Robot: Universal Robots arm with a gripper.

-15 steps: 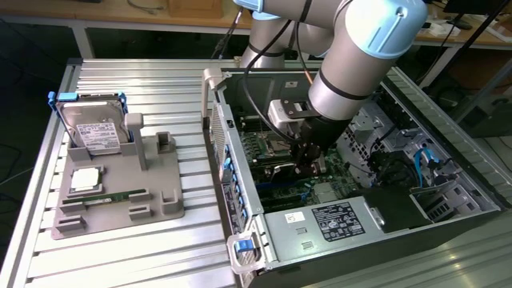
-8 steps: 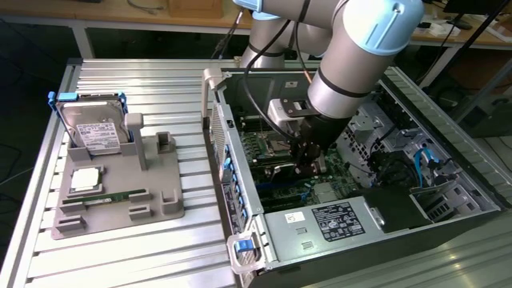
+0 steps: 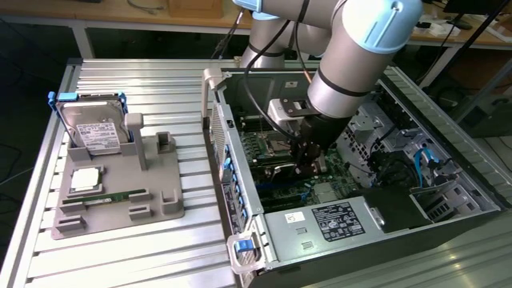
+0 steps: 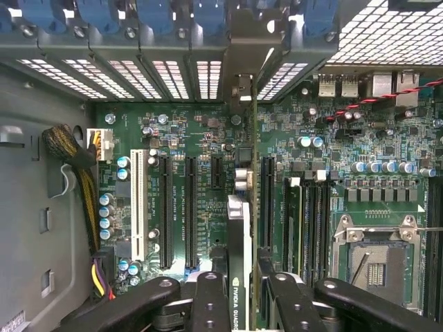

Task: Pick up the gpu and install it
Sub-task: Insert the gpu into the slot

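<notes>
The gpu (image 4: pixel 239 228) stands on edge over the green motherboard (image 4: pixel 194 138), between the long black expansion slots. Its silver bracket (image 4: pixel 246 48) reaches the case's rear slot openings. My gripper (image 4: pixel 242 294) is shut on the card, one black finger (image 4: pixel 211 301) on each side of it. Whether the card's edge sits in a slot I cannot tell. In the exterior view my gripper (image 3: pixel 310 163) is deep inside the open computer case (image 3: pixel 240 198), just above the motherboard (image 3: pixel 268 147).
On the exterior view's left, a grey holder (image 3: pixel 120 210) carries a silver hard drive (image 3: pixel 95 129), a processor (image 3: pixel 86 179) and a green memory stick (image 3: pixel 116 196). The power supply (image 3: pixel 336 219), blue cables (image 3: pixel 424 159) and case walls hem in the arm. The empty processor socket (image 4: pixel 374 259) lies beside the card.
</notes>
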